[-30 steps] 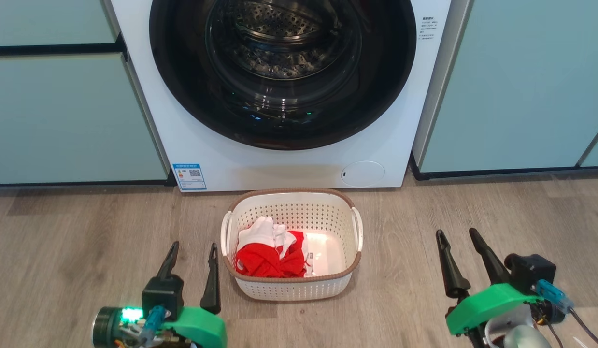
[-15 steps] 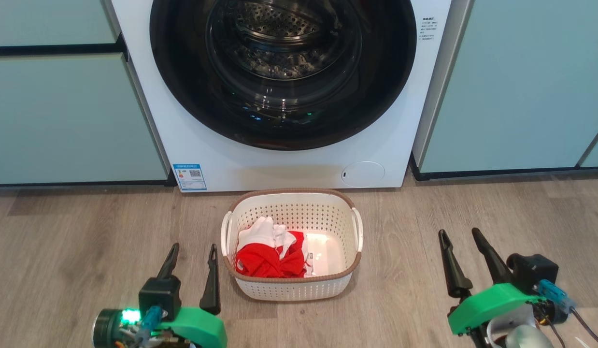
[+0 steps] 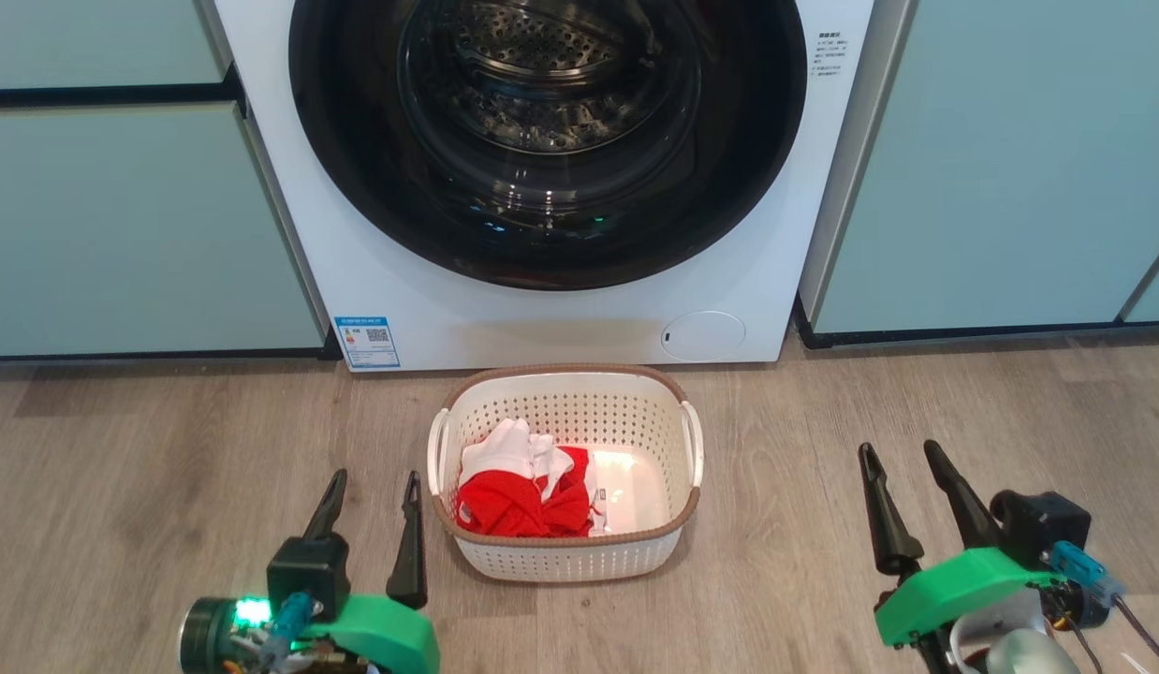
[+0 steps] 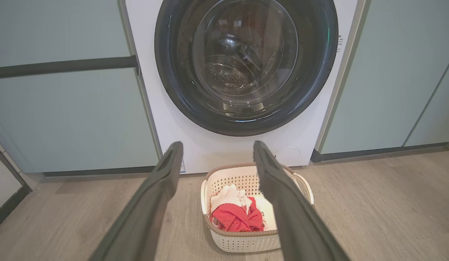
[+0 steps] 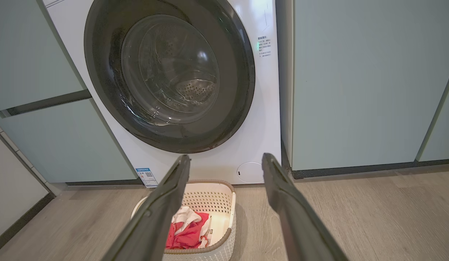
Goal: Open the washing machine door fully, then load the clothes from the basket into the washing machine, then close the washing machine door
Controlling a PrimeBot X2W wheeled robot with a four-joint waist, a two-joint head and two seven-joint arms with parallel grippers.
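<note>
The white washing machine (image 3: 430,318) stands ahead with its round black-rimmed door (image 3: 547,140) shut flat against the front; the same door (image 4: 246,65) (image 5: 170,76) shows in both wrist views. On the floor before it sits the cream basket (image 3: 565,552) (image 4: 246,244) (image 5: 224,246), with the red and white clothes (image 3: 519,496) (image 4: 235,215) (image 5: 186,232) heaped in its left half. My left gripper (image 3: 374,482) (image 4: 215,148) hovers open just left of the basket, holding nothing. Well to the basket's right, my right gripper (image 3: 900,454) (image 5: 226,159) is open and holds nothing.
Pale teal cabinets (image 3: 130,215) (image 3: 1019,168) flank the machine on both sides. The wood floor (image 3: 776,449) stretches around the basket. A blue sticker (image 3: 366,342) and a round flap (image 3: 703,335) sit low on the machine's front.
My right gripper has drifted slightly to the right in the head view. The left gripper, basket and door have stayed put.
</note>
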